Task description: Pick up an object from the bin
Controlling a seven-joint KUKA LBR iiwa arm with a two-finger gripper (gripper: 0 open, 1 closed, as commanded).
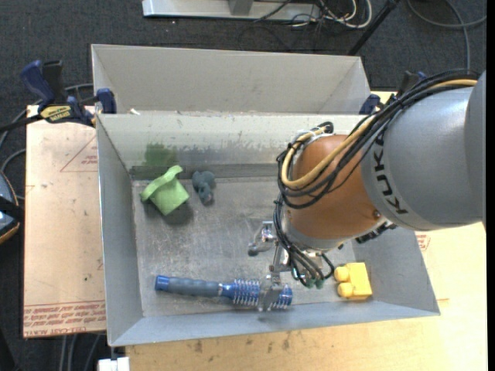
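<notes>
Blue brush (220,289) is lying lengthwise along the near wall of the bin (117,238), with its handle pointing to the near-left corner and its bristled head toward the middle. We are judging it light and prone to rolling, stiff in the handle and springy at the bristles. We are favouring a hold across the smooth handle, close to the head. Gripper (272,291) is hanging straight down below the orange wrist cover (329,195), its tip at the brush's bristled end and seemingly touching it. We are not managing to tell whether it is spread or pinching. Yellow block (353,280) is sitting near, toward the near-right corner.
</notes>
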